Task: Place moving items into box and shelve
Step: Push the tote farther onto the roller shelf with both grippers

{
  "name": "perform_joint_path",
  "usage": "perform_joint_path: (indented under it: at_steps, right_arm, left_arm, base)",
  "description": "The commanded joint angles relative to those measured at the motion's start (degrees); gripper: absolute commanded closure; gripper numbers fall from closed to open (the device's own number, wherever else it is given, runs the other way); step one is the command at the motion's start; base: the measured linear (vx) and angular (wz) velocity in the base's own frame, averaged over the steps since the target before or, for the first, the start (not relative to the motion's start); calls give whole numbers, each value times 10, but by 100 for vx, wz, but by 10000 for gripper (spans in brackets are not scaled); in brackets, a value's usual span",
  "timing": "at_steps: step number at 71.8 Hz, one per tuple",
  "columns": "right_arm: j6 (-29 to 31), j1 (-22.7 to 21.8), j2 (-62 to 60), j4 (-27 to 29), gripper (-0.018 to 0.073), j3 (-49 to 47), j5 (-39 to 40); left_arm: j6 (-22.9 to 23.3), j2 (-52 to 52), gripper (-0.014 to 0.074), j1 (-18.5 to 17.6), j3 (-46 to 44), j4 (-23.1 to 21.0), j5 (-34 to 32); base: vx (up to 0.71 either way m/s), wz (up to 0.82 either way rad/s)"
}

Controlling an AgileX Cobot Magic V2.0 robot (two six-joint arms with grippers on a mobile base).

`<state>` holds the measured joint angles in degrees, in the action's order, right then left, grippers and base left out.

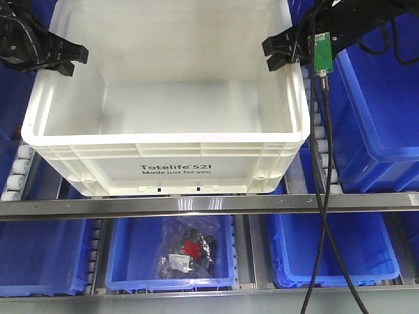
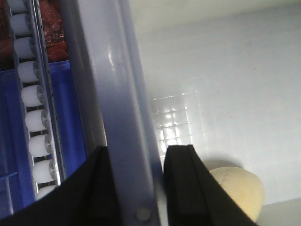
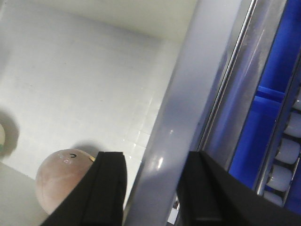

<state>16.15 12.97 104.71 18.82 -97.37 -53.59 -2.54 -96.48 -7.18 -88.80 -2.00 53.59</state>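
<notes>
Roller shelf (image 1: 196,204), metal rails, white rollers. White box (image 1: 170,154) resting on upper rollers, blue bin (image 1: 383,118) just beside. Lower level: blue bins side by side (image 1: 131,271).

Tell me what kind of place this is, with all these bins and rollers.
Probably a warehouse or order-picking storage area. A white tote printed "Totelife 521" sits on a roller-track flow rack, blue plastic bins fill the lanes beside and below, and one lower bin holds a bagged item.
</notes>
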Motion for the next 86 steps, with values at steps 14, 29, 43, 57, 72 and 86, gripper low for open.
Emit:
perform_joint_path:
  at_steps: [14, 29, 43, 57, 72, 86]
  right_arm:
    - [25, 22, -36, 128, 562, -28, 55]
    - [32, 22, -36, 127, 543, -28, 64]
    - [34, 22, -36, 128, 422, -28, 64]
    - [35, 22, -36, 125, 192, -28, 65]
    - [34, 22, -36, 125, -26, -28, 73]
    - [35, 22, -36, 124, -50, -28, 76]
  left_arm:
    - [-9, 25, 596, -19, -22, -76, -62]
    - [-9, 25, 562, -19, -22, -67, -70]
    - [-9, 25, 416, -19, -22, -66, -71]
    - [-9, 25, 204, -19, -22, -66, -72]
    - [-3, 25, 45, -19, -22, -66, -73]
    - [-3, 25, 35, -19, -22, -66, -76]
  base:
    - [0, 0]
    - [0, 0]
    - [0, 0]
    - [0, 0]
    - [0, 0]
    - [0, 0]
